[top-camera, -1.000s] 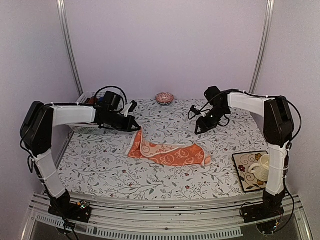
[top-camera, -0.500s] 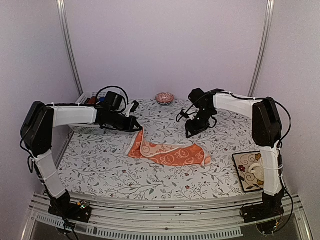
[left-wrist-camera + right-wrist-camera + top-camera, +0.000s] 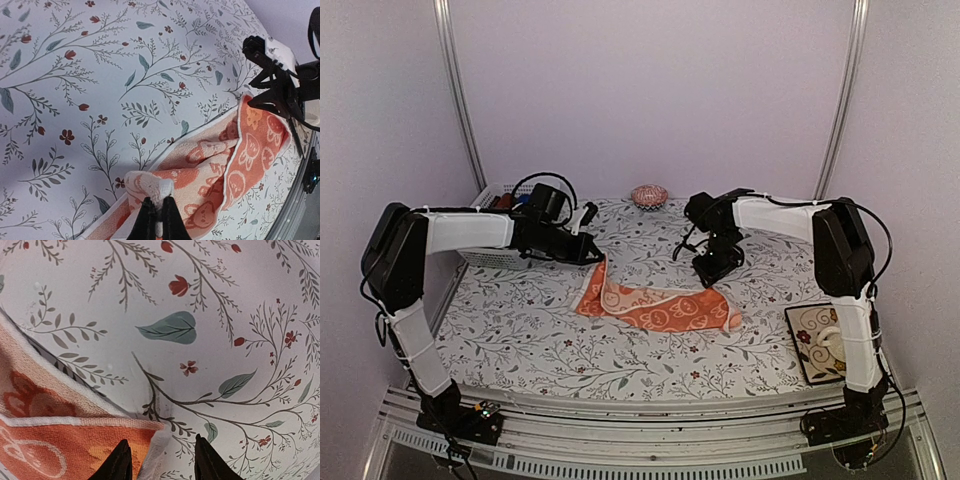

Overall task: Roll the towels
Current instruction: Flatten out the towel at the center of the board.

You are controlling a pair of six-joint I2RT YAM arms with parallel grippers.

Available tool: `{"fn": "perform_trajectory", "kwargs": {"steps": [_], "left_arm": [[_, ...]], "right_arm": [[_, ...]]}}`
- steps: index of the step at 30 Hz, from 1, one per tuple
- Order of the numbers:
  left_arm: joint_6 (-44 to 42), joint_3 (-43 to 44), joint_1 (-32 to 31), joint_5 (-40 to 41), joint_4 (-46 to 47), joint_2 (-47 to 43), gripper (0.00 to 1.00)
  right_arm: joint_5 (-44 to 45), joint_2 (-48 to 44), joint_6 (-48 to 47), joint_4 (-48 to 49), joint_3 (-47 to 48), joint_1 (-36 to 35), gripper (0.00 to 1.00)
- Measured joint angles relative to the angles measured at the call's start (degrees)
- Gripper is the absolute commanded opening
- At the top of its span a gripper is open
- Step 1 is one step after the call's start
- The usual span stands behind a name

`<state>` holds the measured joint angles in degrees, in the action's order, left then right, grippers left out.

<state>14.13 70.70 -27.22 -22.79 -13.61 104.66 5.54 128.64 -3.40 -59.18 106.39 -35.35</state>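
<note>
One towel (image 3: 665, 310), peach-orange with a cream pattern, lies stretched across the middle of the flowered table. Its left corner is lifted off the cloth, and my left gripper (image 3: 597, 256) is shut on that corner. In the left wrist view the pinched corner (image 3: 149, 186) bunches up just above the shut fingertips of the left gripper (image 3: 157, 212), and the rest of the towel (image 3: 240, 160) trails away to the right. My right gripper (image 3: 709, 277) hangs low over the towel's far right corner. In the right wrist view the right gripper (image 3: 162, 464) is open, its fingers straddling the towel's corner (image 3: 75, 440).
A white basket (image 3: 483, 257) holding coloured items stands at the back left, behind the left arm. A pink patterned round object (image 3: 649, 195) sits at the table's back edge. A square flowered plate (image 3: 810, 326) with a white cup (image 3: 832, 340) is at the front right.
The right arm has come down a little closer to the towel's far right corner. The left gripper has stayed put, holding the lifted corner.
</note>
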Motion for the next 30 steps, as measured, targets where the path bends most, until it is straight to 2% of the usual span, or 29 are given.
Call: {"fn": "perform_trajectory", "kwargs": {"steps": [5,10,15,17,19,26,30], "left_arm": [[-0.02,0.0,-0.04,-0.02,0.07,0.15,0.0],[-0.2,0.0,-0.04,-0.02,0.09,0.72,0.0],[-0.42,0.0,-0.04,-0.02,0.07,0.96,0.0],[-0.42,0.0,-0.04,-0.02,0.07,1.01,0.0],[-0.42,0.02,-0.04,-0.02,0.07,1.09,0.0],[-0.7,0.11,-0.04,0.63,-0.07,1.11,0.0],[-2.08,2.16,0.55,1.75,-1.77,1.11,0.0]], "right_arm": [[2.73,0.0,0.24,-0.09,-0.74,-0.02,0.42],[2.93,0.02,0.35,-0.09,-0.72,-0.02,0.33],[2.8,0.42,0.22,-0.15,-0.66,-0.02,0.2],[2.54,0.81,0.15,-0.17,-0.55,-0.02,0.1],[2.19,1.25,-0.09,-0.24,-0.52,0.0,0.04],[1.46,1.29,-0.35,0.52,-0.66,0.76,0.02],[-0.2,-2.14,-0.48,3.61,-2.95,3.48,0.02]]}}
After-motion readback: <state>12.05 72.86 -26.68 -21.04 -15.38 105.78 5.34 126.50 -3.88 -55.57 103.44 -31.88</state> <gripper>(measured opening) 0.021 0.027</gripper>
